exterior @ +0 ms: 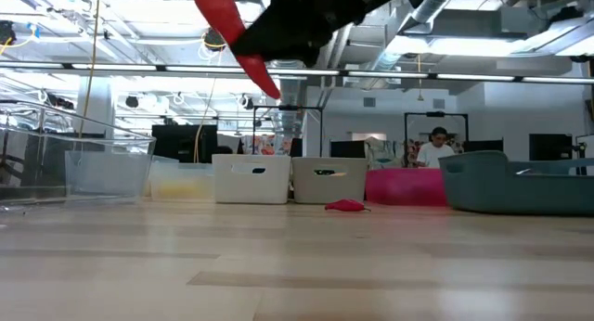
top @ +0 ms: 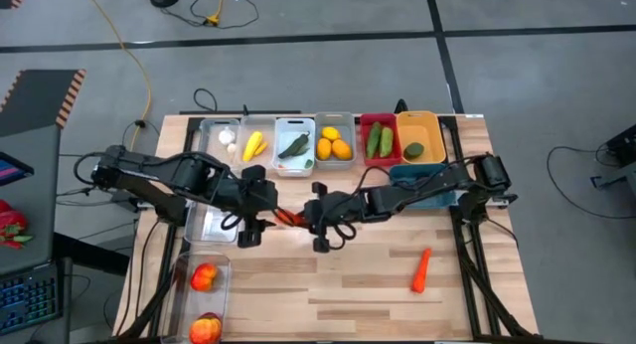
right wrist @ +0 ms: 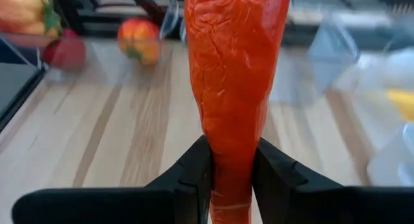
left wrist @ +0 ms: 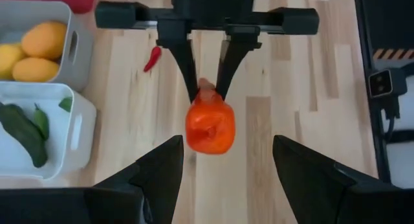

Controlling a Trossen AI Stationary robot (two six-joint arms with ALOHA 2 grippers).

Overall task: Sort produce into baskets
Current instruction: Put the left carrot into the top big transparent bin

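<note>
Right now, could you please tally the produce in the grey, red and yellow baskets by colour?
Yellow fruit, in the grey basket: 3
Green vegetables, in the red basket and yellow basket: 3
Total: 6

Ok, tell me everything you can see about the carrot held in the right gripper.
The carrot is orange-red with a wrinkled, matte, rubbery-looking skin, long and tapering. The right gripper is shut on its narrow end, one dark finger pressing each side. It is held in the air above the table near the middle, its thick blunt end pointing toward the left gripper, whose open fingers stand on either side without touching it. Nothing else touches it. A second carrot lies apart on the table.
</note>
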